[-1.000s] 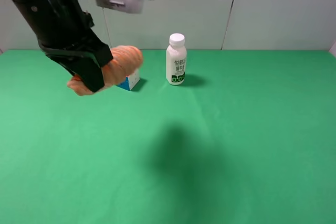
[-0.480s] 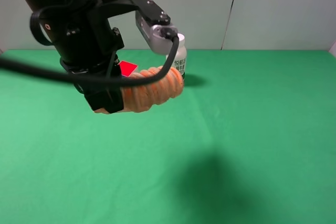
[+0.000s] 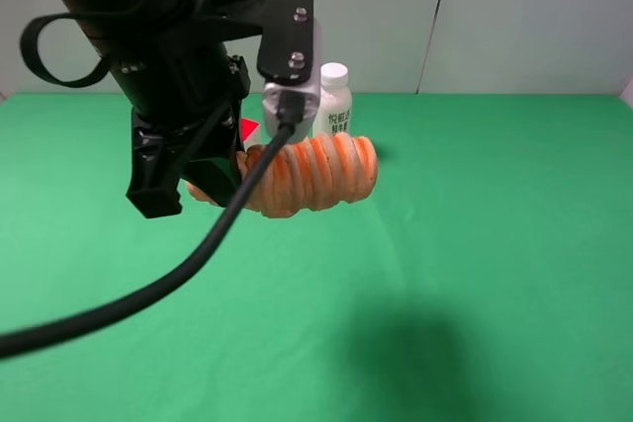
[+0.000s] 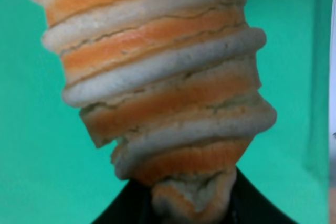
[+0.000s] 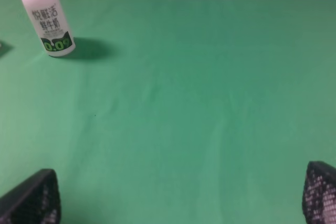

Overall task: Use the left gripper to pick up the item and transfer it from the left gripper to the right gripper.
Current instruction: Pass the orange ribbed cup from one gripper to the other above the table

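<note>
I've got the left gripper [image 3: 212, 187] clamped on one end of the item [image 3: 318, 173], aloft over the green cloth [image 3: 495, 244], long axis roughly level, free end toward the right gripper [image 5: 176, 198], jaws wide, empty.

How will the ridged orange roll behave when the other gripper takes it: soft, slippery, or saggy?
Probably soft: the roll looks pinched narrow where the left gripper clamps it. Likely light and fairly stiff, since its free end sticks out without drooping. The ridges should resist slipping.
</note>
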Motion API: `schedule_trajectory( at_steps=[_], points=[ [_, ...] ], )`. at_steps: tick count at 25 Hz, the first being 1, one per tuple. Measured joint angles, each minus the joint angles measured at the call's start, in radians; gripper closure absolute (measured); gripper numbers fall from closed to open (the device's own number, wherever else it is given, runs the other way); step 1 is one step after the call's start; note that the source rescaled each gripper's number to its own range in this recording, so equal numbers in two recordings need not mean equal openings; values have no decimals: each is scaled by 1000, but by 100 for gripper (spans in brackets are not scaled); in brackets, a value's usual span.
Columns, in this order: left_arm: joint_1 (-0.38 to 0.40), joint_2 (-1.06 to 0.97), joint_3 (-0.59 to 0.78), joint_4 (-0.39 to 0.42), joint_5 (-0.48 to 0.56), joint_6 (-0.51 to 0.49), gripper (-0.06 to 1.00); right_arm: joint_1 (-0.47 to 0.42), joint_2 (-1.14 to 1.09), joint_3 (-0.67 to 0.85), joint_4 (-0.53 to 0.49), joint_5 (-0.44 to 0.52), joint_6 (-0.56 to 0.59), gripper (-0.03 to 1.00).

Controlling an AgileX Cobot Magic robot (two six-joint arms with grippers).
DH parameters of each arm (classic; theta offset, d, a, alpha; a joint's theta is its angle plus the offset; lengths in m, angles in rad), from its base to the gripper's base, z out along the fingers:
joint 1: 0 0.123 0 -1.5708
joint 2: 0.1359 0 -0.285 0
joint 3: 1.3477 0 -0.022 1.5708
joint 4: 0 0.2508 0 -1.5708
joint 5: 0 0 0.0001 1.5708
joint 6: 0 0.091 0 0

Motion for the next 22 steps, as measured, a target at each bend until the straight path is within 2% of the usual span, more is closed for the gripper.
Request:
schedule_trajectory(
  at_steps=[4,9,12,16,22],
  points=[
    [0,0,0,0,-14,114,93,0,0,0,27,0,13,-3],
    [0,0,0,0,-43,138,93,0,65,-36,91,8,95,-3],
    [0,0,0,0,-50,138,93,0,179,-56,203,-3,107,-3],
    [0,0,0,0,-64,140,93,0,338,-58,423,-53,4,-3],
    [0,0,0,0,-96,141,93,0,527,-60,701,-121,-227,-3]
  ],
)
